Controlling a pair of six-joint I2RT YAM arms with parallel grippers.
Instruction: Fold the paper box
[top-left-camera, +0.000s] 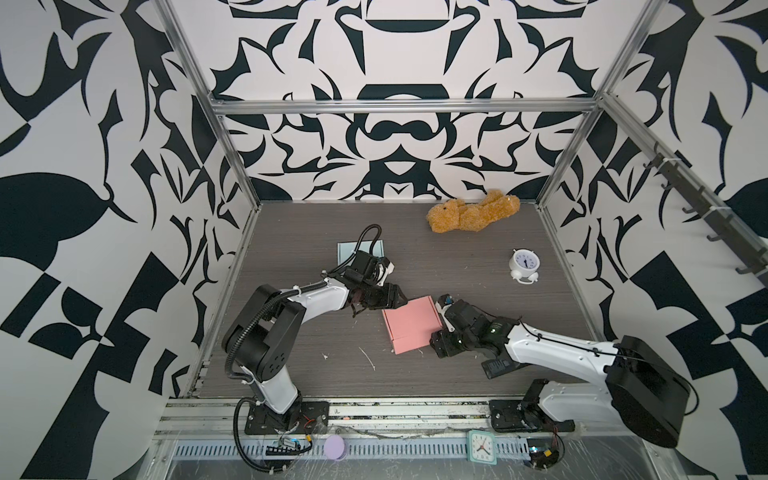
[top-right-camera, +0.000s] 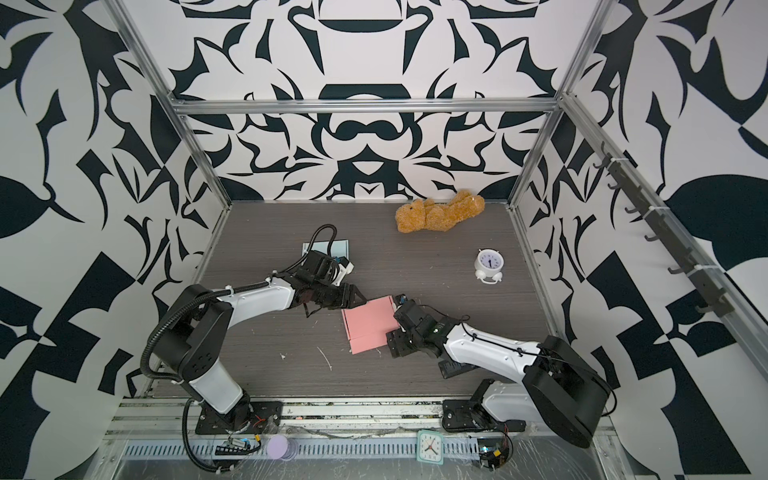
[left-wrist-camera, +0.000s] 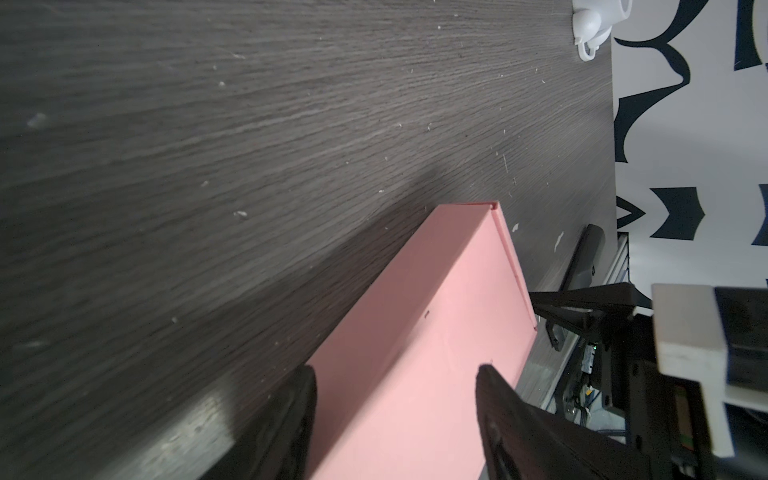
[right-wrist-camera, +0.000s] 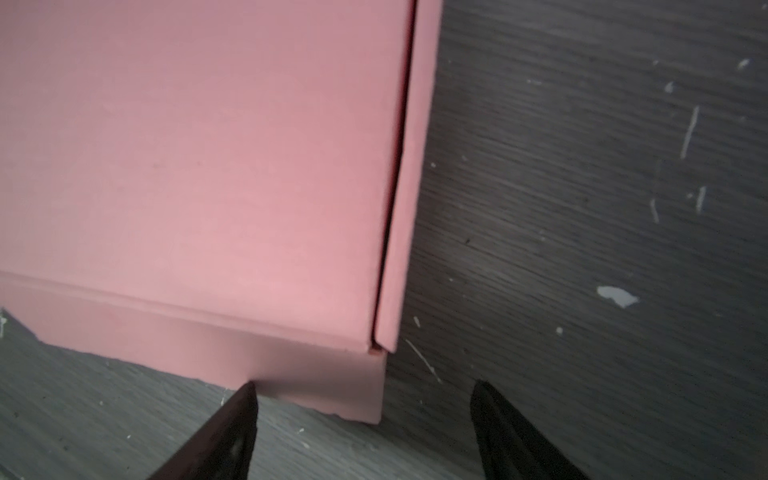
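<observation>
The left gripper (top-left-camera: 397, 300) spreads its jaws over the upper-left corner of the closed pink paper box (top-left-camera: 409, 328); contact is unclear. The box lies flat at mid-frame on the dark wood-grain table (top-left-camera: 457, 270), nearly square, with its upper edge rising rightward. The right gripper (top-left-camera: 435, 323) is spread and empty at the box's right edge.
</observation>
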